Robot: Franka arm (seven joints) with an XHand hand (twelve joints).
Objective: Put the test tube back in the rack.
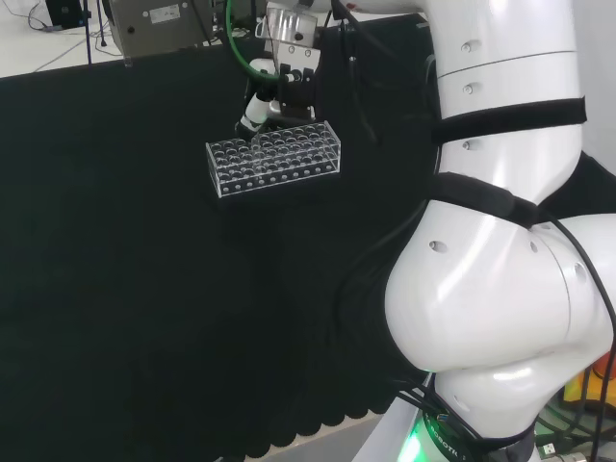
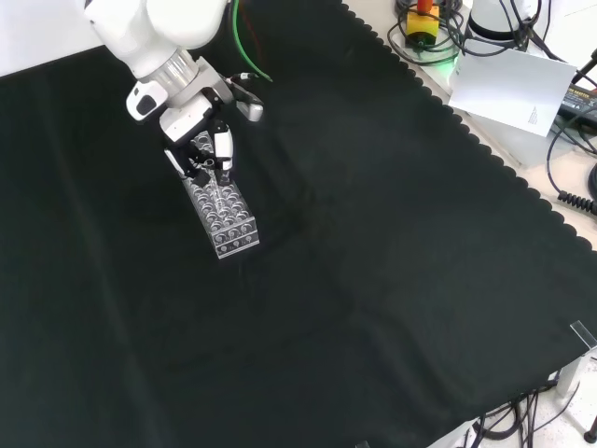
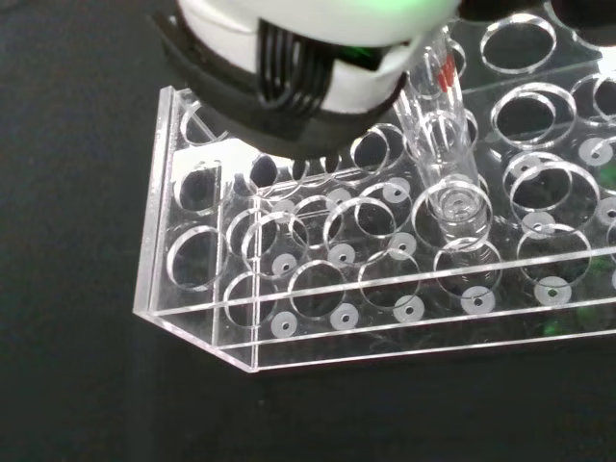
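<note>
A clear plastic rack [image 1: 274, 159] stands on the black cloth [image 1: 144, 289], left of the arm's white links in the head view and in the upper left part of the front view. The rack has rows of round holes in its top plate and small white discs on its base plate.

The hand [image 1: 258, 111] is at the rack's far edge, near its middle, in the head view, fingers pointing down. In the front view the hand [image 2: 210, 149] covers the rack's upper end.

In the wrist view, a clear tube [image 3: 445, 144] with red markings near its upper part runs down from the hand [image 3: 298, 48] into the rack [image 3: 385, 289]. The tube's rounded lower end sits in a hole of the top plate, in the first row from the near edge. The tube is slightly tilted. No contents are visible in the tube, and the holes around it appear empty.

The fingers appear closed on the tube's upper part, though the contact itself is hidden.
</note>
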